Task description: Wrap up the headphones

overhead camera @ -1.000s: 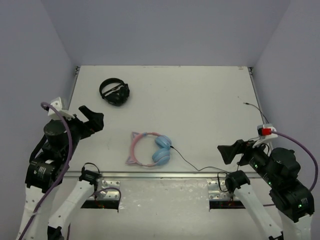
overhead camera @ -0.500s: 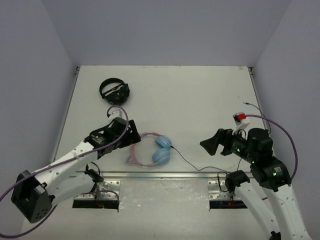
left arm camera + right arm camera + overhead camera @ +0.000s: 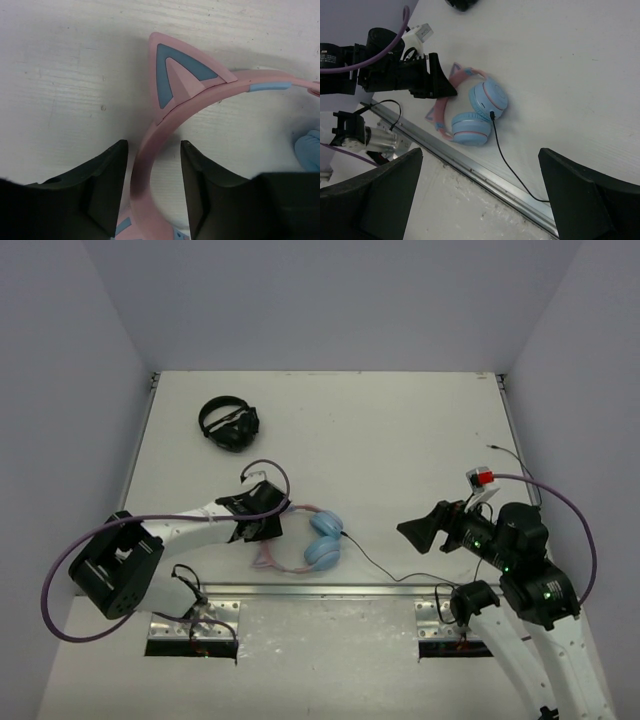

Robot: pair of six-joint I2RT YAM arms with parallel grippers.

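Partly open, the left gripper (image 3: pixel 152 150) now straddles the pink headband (image 3: pixel 144 175), having swung in within the last second. The headphones (image 3: pixel 308 540) lie flat near the table's (image 3: pixel 400 440) front edge, so a grasp looks imminent; the right gripper (image 3: pixel 412 530) hovers spread, well apart.

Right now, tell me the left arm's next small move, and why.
Probably close the left gripper on the headband: its open jaws straddle the pink band next to a cat ear, with gaps on both sides, so nothing is gripped yet.
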